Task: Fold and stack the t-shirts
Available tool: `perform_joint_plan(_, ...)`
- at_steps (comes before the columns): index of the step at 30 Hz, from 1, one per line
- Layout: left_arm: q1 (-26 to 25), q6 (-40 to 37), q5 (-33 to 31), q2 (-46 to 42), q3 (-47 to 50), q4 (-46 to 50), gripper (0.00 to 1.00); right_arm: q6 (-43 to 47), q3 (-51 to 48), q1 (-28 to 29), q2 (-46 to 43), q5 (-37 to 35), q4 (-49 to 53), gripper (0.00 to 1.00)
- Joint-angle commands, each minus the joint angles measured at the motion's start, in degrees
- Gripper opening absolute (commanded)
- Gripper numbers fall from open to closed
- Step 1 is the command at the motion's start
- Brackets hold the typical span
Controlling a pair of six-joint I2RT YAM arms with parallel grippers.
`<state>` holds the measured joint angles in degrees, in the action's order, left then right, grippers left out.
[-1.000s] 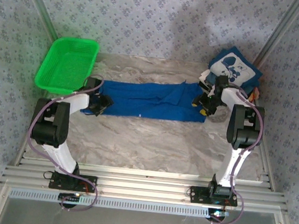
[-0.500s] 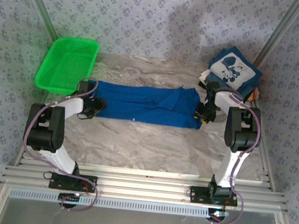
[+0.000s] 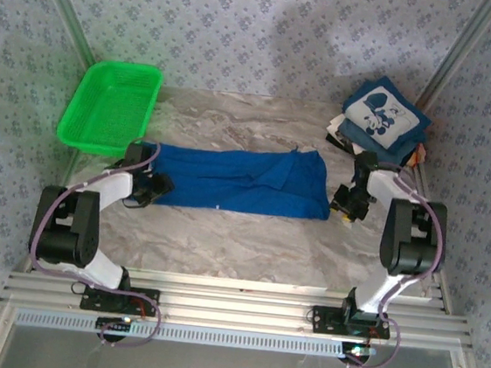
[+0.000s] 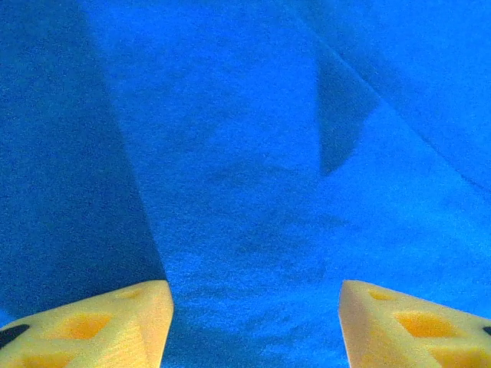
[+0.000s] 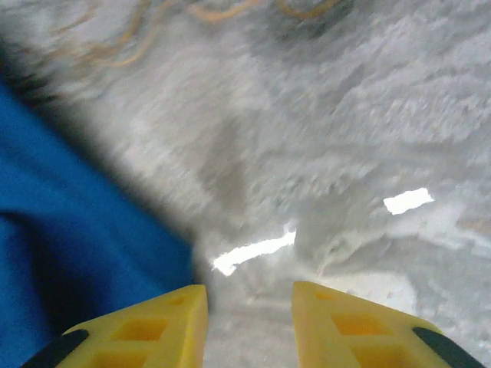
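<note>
A royal-blue t-shirt (image 3: 237, 180) lies folded into a long band across the middle of the table. My left gripper (image 3: 152, 188) hovers over its left end, open; in the left wrist view the yellow fingertips (image 4: 130, 322) stand wide apart over flat blue cloth (image 4: 245, 153). My right gripper (image 3: 346, 203) is just off the shirt's right end, open over bare marble (image 5: 322, 115), with the shirt's edge (image 5: 69, 253) to the left of its fingers. Folded t-shirts are stacked at the back right, a navy one with a white cartoon print (image 3: 383, 116) on top.
A green mesh basket (image 3: 111, 107) stands at the back left corner, close behind the left arm. The marble tabletop (image 3: 240, 236) runs in front of the shirt to the aluminium rails at the near edge. Patterned walls close in on three sides.
Both grippers came toward the near edge and the blue shirt moved with them, now lying flatter. The right gripper left the shirt's right end and sits beside it on the table.
</note>
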<state>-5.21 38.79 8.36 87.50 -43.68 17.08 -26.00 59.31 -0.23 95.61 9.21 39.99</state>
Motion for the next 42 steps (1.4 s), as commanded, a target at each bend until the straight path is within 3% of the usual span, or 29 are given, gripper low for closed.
perform_joint_plan(1, -1.61, -1.89, 1.79, -0.08, 1.41, 4.59, 0.6, 0.77, -2.27, 0.4, -6.39, 7.26, -4.74, 0.39)
perform_joint_plan(6, -2.26, -1.52, 1.31, -0.52, 2.38, 4.08, 0.6, 1.43, -4.35, 0.45, -8.39, 16.57, -9.7, 0.41)
perform_joint_plan(13, -2.25, -2.03, 1.21, -0.31, 2.27, 4.41, 0.6, 6.12, -5.05, 1.16, -4.77, 12.01, -6.54, 0.38)
perform_joint_plan(21, -2.17, -1.52, 0.89, -1.63, 3.25, 4.41, 0.6, 9.46, -6.44, 1.41, -2.59, 13.9, -10.06, 0.36)
perform_joint_plan(24, -2.08, -1.51, 0.79, -2.05, 3.45, 4.68, 0.6, 9.94, -6.55, 1.33, -1.2, 13.9, -10.0, 0.3)
perform_joint_plan(28, -1.44, -1.53, 0.38, -2.77, 3.73, 5.15, 0.6, 9.41, -6.36, 1.13, -0.64, 12.21, -9.17, 0.1)
perform_joint_plan(31, -0.56, -1.77, 0.34, -3.09, 3.78, 5.79, 0.6, 8.83, -6.12, 0.35, -1.02, 9.67, -6.94, 0.0)
perform_joint_plan(42, 1.15, -3.49, -0.19, -3.86, 4.72, 8.01, 0.6, 8.33, -8.02, -0.65, -7.85, 0.64, 5.96, 0.0)
